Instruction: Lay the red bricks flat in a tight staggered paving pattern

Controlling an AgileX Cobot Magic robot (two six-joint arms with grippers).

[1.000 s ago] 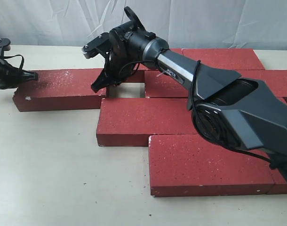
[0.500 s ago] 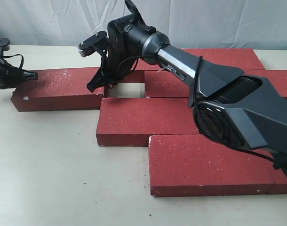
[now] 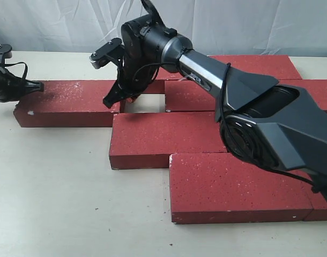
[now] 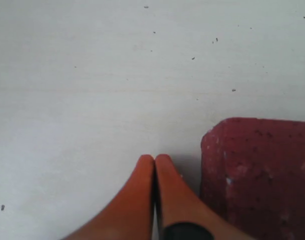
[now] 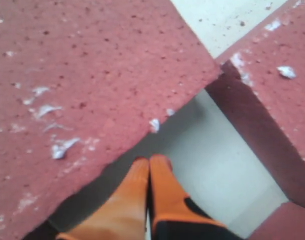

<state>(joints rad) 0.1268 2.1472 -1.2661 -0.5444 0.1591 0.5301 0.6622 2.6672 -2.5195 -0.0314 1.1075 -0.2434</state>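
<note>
Right gripper [image 3: 109,101] had moved a touch toward the gap [image 3: 145,103] versus half a second earlier. Left gripper [image 3: 39,85] hadn't budged, but the outlying brick had turned slightly straighter and the brick in front of the gap had shifted slightly toward the front. Step in hand, as I read it, was closing that gap, a bare patch of table [image 3: 56,187] inside the pattern, by sliding the outlying brick [image 3: 67,101] that borders it in tight. Right gripper was clenched, fingers [image 5: 165,190] pressed together with nothing between them. Its tips were down at the gap-side corner of the outlying brick [image 5: 82,75]; couldn't confirm contact with the side face, it was in shadow. Left gripper [image 4: 155,159] was likewise clenched and empty, on the table just beside the brick's end [image 4: 262,170] away from the gap, with a thin dark sliver between them. Next move probably called for a square push or drag along the brick's length toward the gap, right tips cleared out first, else they'd get pinched or the brick would skew.
</note>
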